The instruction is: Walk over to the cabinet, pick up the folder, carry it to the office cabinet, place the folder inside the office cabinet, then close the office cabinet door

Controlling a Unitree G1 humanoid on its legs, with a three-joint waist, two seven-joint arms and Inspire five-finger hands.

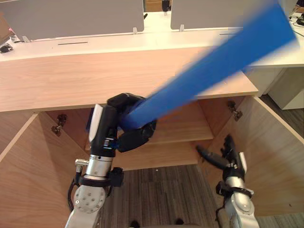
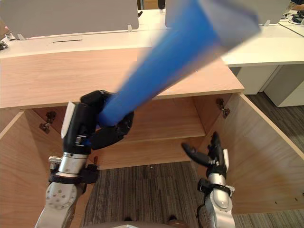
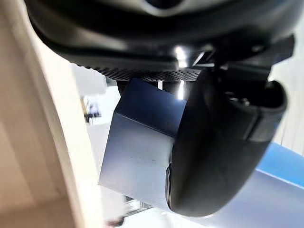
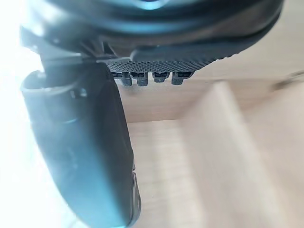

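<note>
The fingers (image 1: 137, 137) of the left hand (image 1: 124, 124) are curling tightly round the lower end of the blue folder (image 1: 213, 61), with the thumb closing on it from the other side. In the left wrist view that end is sitting wedged between the thumb and the palm. From this grasp the folder is slanting up and toward the robot's right, in the air in front of the cabinet (image 1: 71, 80). Its blurred far end is crossing above the cabinet's wooden top, and no part of it is lying inside.

The right hand (image 1: 227, 159) is hanging lower, near the right door (image 1: 280, 156). Its fingers are stretching out straight and apart, grasping nothing.

Both doors are standing swung wide, the left door (image 1: 28, 175) opposite, and a wooden shelf (image 1: 185, 128) is running across the inside. Dark striped carpet (image 1: 156, 190) is showing below. Behind the cabinet, a white desk (image 1: 95, 45) is carrying grey screens (image 1: 71, 16).
</note>
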